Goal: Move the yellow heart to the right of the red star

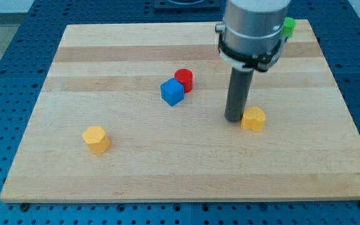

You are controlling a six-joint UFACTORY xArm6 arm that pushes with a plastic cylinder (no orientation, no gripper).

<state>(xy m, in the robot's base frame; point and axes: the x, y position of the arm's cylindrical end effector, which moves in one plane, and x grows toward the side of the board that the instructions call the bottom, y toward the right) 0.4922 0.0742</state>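
Note:
My tip (234, 119) rests on the wooden board (74, 75), right of its middle. A yellow block (254, 118), heart-like in outline, lies just to the right of the tip, touching it or nearly so. A red block (184, 79) sits to the upper left of the tip; it looks round and I cannot make out a star shape. A blue cube (172, 92) touches the red block's lower left side. No other red block shows.
A second yellow block (96, 138), roughly hexagonal, lies at the lower left of the board. A green block (289, 25) at the top right edge is partly hidden behind the arm's grey housing (255, 28). Blue perforated table surrounds the board.

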